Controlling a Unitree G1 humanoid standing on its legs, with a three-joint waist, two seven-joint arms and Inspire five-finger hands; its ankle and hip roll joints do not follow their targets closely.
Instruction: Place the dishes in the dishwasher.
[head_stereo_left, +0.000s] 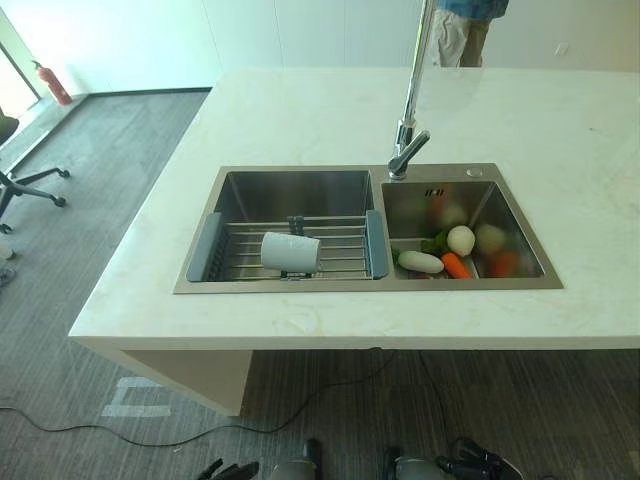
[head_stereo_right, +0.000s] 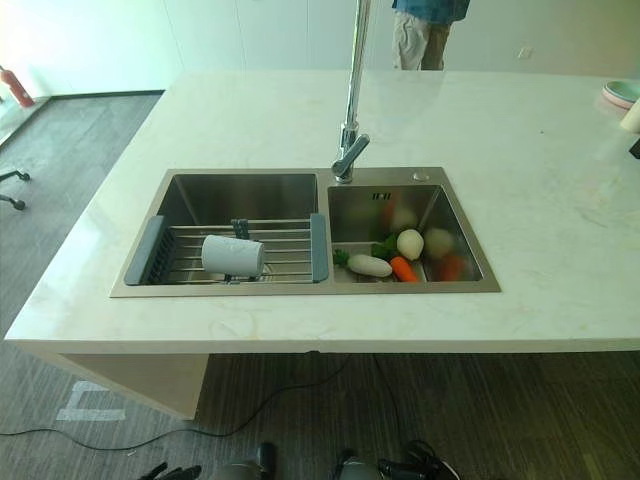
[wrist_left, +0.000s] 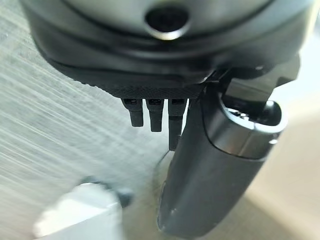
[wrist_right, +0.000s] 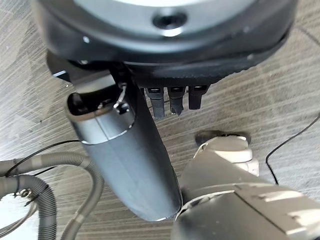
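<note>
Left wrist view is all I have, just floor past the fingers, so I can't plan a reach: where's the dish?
Observer: A white cup lies on its side on the rack across the sink's left basin.
Operator: Anything in the other basin?
Observer: Vegetables sit in the right basin.
Operator: And my right hand?
Observer: The right hand hangs open above the floor, holding nothing.

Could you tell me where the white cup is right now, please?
The white cup lies on its side on the drying rack in the left basin of the sink, left of the basin holding the vegetables.
</note>
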